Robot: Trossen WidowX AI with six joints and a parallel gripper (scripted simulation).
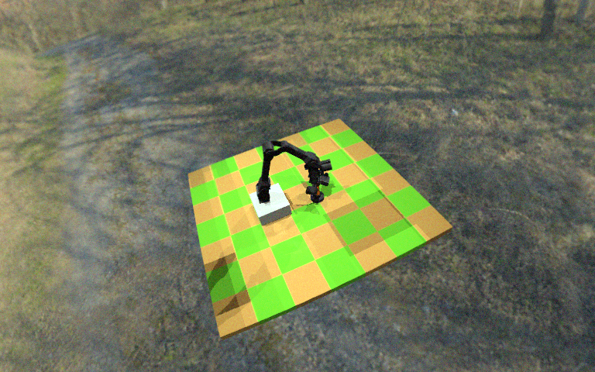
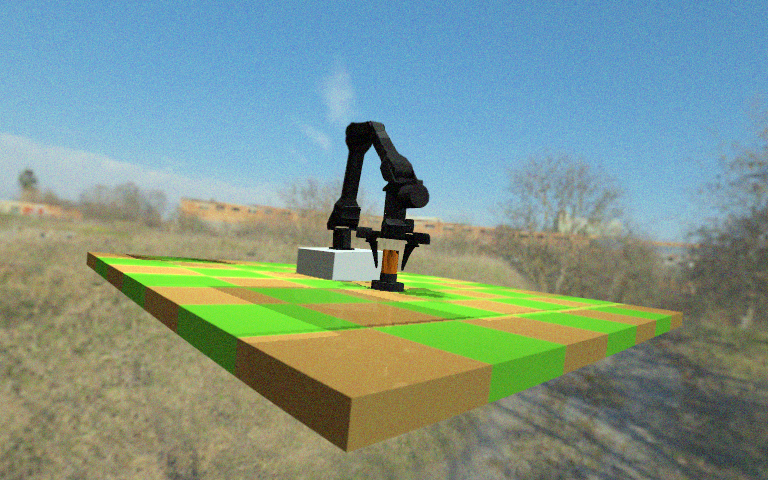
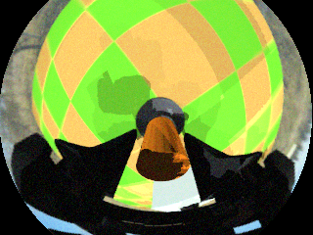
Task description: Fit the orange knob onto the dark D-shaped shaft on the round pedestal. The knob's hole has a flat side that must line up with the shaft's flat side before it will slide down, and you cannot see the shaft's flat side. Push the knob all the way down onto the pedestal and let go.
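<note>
The knob (image 1: 318,191) (image 2: 390,262) (image 3: 161,147) stands upright on the pedestal (image 1: 316,198) (image 2: 387,283) (image 3: 158,112) — just below twelve o'clock from the wrist view's centre lies the pedestal's dark top. Around the knob, the gripper (image 1: 316,193) (image 2: 389,267) (image 3: 160,135) points down, fingers parted well over halfway — holding nothing. In the top view, the white block (image 1: 275,204) (image 2: 317,264) (image 3: 171,193) sits near, at nine o'clock from the pedestal.

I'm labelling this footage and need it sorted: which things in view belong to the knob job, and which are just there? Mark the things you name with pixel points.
Part of the job:
- orange knob (image 2: 390,262) (image 3: 161,144)
- round pedestal (image 1: 316,198) (image 2: 387,285) (image 3: 153,109)
- gripper (image 2: 389,267) (image 3: 160,135)

Just there:
- white block (image 1: 273,215) (image 2: 314,263): only carries the arm
- checkered board (image 1: 307,280) (image 2: 419,379) (image 3: 171,54)
</note>
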